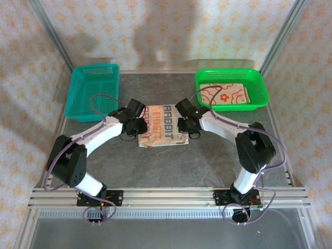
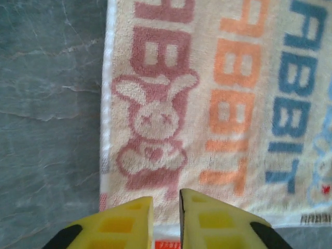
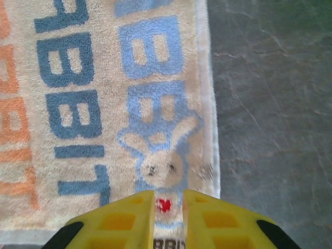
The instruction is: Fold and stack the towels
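Observation:
A cream towel (image 1: 165,132) printed with RABBIT letters and rabbit figures lies flat on the grey table, between my two grippers. My left gripper (image 1: 137,127) is at its left end. In the left wrist view the yellow fingers (image 2: 129,218) stand almost together over the towel's (image 2: 233,104) near hem, with fabric well below the narrow gap at the left gripper (image 2: 166,199). My right gripper (image 1: 187,127) is at the right end. Its jaws stand just as narrow at the right gripper (image 3: 169,199), over the blue rabbit on the towel (image 3: 93,104). A second towel (image 1: 228,94) lies in the green basket.
The green mesh basket (image 1: 205,85) stands at the back right and a teal mesh basket (image 1: 78,98) at the back left. Bare grey table (image 1: 171,166) stretches in front of the towel to the metal rail at the near edge.

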Robot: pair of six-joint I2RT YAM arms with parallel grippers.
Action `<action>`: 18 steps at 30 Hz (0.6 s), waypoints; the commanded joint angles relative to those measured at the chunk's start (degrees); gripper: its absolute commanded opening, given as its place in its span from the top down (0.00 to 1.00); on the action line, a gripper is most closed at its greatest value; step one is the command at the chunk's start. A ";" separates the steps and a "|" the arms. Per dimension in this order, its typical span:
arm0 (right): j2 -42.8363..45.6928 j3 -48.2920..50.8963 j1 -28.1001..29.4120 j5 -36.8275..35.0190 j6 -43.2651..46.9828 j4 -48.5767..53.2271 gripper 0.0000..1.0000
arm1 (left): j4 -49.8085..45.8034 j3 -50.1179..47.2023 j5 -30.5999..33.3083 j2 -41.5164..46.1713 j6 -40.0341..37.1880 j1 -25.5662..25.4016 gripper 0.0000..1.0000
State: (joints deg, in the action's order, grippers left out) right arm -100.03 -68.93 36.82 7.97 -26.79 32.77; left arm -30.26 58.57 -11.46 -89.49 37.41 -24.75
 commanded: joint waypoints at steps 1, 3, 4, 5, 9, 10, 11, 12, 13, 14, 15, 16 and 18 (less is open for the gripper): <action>-4.74 -1.54 -0.14 0.63 1.02 -0.31 0.82 | 2.17 0.10 -1.13 -5.19 0.05 0.07 0.88; -6.26 -1.44 -0.08 1.08 1.06 -1.15 0.84 | 3.29 -0.27 -1.85 -7.28 0.38 0.10 0.89; -6.75 -1.10 -0.06 1.09 0.93 -1.47 0.85 | 3.53 -0.68 -1.78 -7.89 0.55 0.09 0.89; -6.93 -0.43 0.07 1.17 0.65 -1.78 0.86 | 3.64 -1.34 -1.72 -8.23 0.72 0.08 0.90; -5.50 3.41 1.57 1.11 -1.00 -2.97 0.86 | 3.72 -5.11 -1.73 -6.68 1.35 0.05 0.90; -4.74 4.79 2.11 0.91 -1.66 -3.29 0.86 | 3.76 -6.68 -1.81 -5.61 1.48 0.01 0.90; -4.04 6.08 2.56 0.86 -2.38 -3.61 0.86 | 4.15 -8.33 -2.06 -4.71 1.68 -0.04 0.90; -3.12 7.57 3.10 0.91 -3.35 -4.06 0.86 | 4.75 -10.11 -2.49 -3.53 2.00 -0.12 0.90; -2.15 9.17 3.84 0.83 -4.44 -4.37 0.86 | 4.73 -11.90 -2.81 -2.44 2.21 -0.05 0.90; -1.29 10.55 4.57 0.78 -5.47 -4.67 0.86 | 4.51 -13.23 -2.93 -1.45 2.31 -0.17 0.90; -0.15 12.13 5.60 0.54 -6.62 -5.06 0.86 | 4.34 -14.67 -3.13 -0.11 2.55 -0.28 0.90; 0.93 13.46 6.87 0.08 -7.65 -5.02 0.86 | 4.12 -15.96 -3.47 1.29 2.86 -0.46 0.90; 2.76 15.12 9.24 -0.72 -9.57 -4.57 0.86 | 3.71 -18.39 -4.15 4.26 4.08 -1.09 0.90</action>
State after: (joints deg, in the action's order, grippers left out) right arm -98.83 -56.93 43.75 9.04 -32.01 25.32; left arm -23.29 43.55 -15.27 -87.50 39.55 -25.15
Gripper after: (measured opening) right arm 0.141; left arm 0.097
